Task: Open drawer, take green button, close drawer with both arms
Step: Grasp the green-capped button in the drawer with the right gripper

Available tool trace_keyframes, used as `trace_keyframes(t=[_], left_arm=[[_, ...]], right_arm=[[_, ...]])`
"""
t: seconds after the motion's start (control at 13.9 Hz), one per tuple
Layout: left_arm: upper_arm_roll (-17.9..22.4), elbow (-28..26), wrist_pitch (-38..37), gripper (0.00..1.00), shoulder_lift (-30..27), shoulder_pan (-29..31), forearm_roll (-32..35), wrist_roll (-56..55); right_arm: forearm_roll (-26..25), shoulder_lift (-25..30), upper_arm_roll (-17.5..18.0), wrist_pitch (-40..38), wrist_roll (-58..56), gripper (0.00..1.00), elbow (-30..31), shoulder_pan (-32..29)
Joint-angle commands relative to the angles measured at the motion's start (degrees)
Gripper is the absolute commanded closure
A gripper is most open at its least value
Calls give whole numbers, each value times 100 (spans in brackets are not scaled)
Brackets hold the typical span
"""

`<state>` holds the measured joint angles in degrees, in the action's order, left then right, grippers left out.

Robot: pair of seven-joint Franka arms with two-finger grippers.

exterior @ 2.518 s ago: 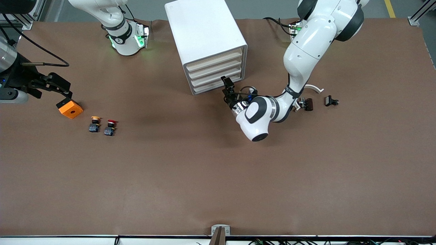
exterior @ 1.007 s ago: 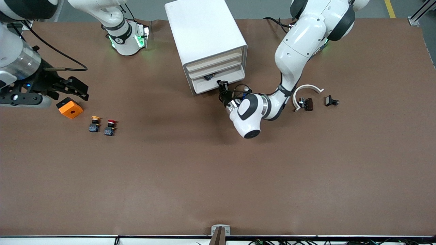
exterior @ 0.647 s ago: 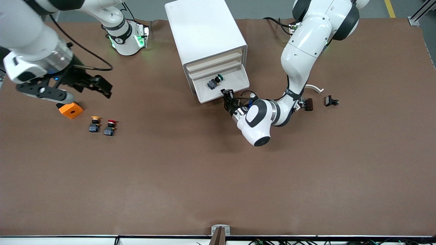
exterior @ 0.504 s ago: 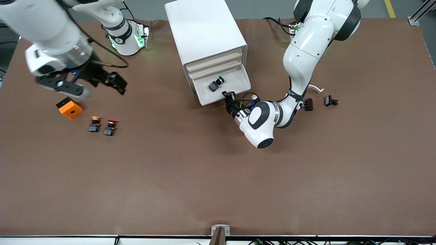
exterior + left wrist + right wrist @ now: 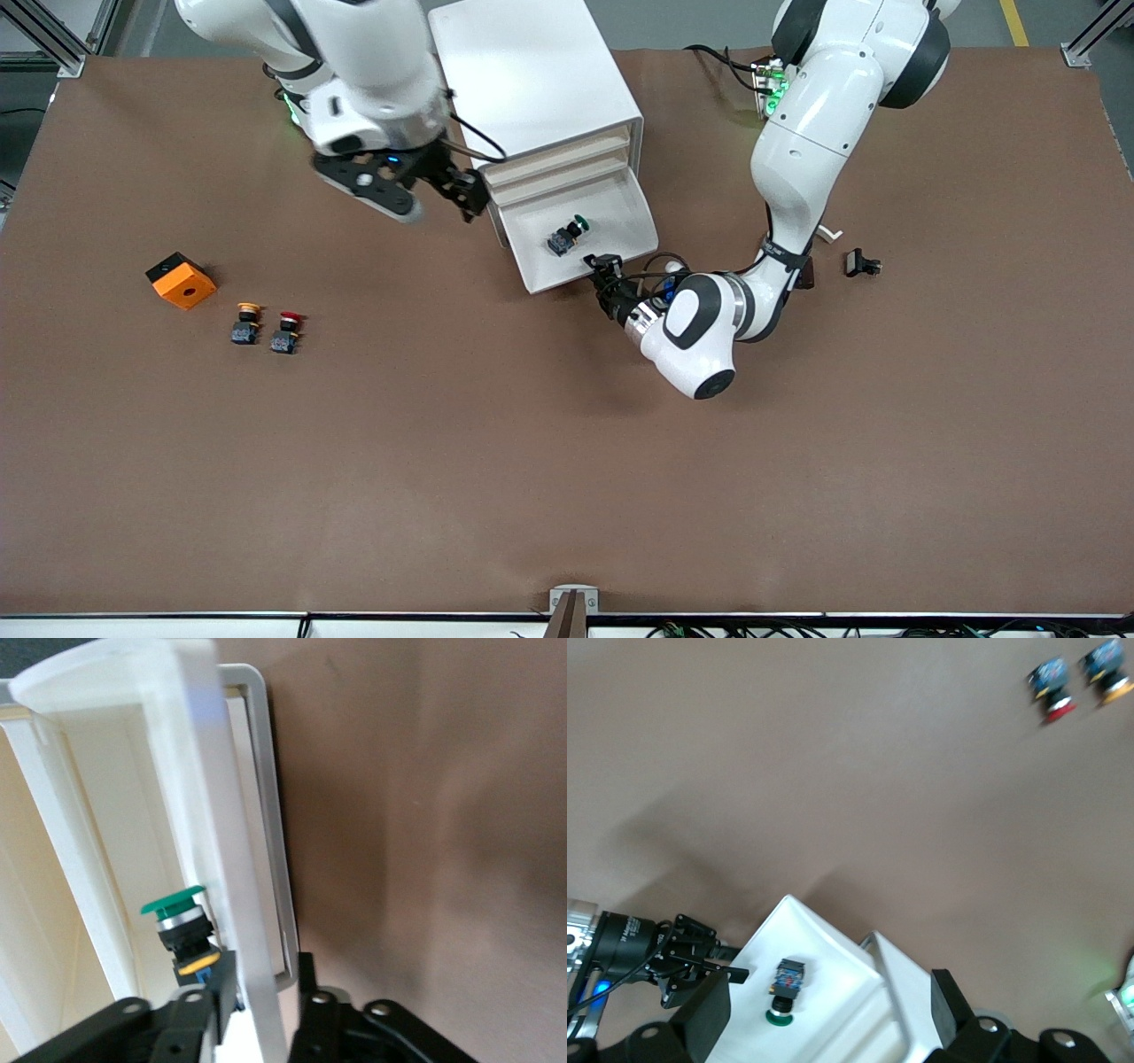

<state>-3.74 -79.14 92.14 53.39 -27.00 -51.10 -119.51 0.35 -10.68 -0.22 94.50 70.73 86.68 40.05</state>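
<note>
The white drawer cabinet (image 5: pixel 532 80) stands at the table's back middle, with its bottom drawer (image 5: pixel 620 213) pulled out. The green-capped button (image 5: pixel 567 236) lies on its side in the drawer. It also shows in the left wrist view (image 5: pixel 177 921) and the right wrist view (image 5: pixel 784 988). My left gripper (image 5: pixel 601 266) (image 5: pixel 261 992) is opening around the drawer's front wall (image 5: pixel 239 904), one finger inside and one outside. My right gripper (image 5: pixel 461 190) (image 5: pixel 830 1010) is open and empty, over the cabinet's corner beside the open drawer, above the button.
An orange block (image 5: pixel 182 281), a yellow-capped button (image 5: pixel 247 322) and a red-capped button (image 5: pixel 286 330) lie toward the right arm's end. Small black parts (image 5: pixel 861 262) and a white curved piece (image 5: pixel 828 233) lie toward the left arm's end, beside the left arm.
The left gripper has pulled the drawer out toward the front camera, which uncovers the green button. The right arm has swung from over the orange block to over the cabinet and drawer.
</note>
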Motion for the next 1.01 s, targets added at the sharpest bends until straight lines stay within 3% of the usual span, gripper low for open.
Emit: trace_keyframes(t=[0.0, 0.22, 0.43, 0.72, 0.94], left_arm=[[40, 249, -29, 0, 22, 80, 38, 50], [57, 530, -56, 0, 4, 291, 65, 68], [84, 777, -47, 0, -66, 424, 502, 321], [575, 786, -56, 0, -241, 485, 601, 804], [927, 795, -47, 0, -312, 477, 636, 1227]], right_arm=[[61, -495, -75, 331, 406, 0, -117, 257], [62, -917, -75, 753, 792, 0, -99, 538], [70, -1190, -66, 1026, 969, 0, -3, 635], [70, -1357, -66, 1843, 960, 0, 612, 793], [70, -1550, -66, 1914, 960, 0, 657, 969]])
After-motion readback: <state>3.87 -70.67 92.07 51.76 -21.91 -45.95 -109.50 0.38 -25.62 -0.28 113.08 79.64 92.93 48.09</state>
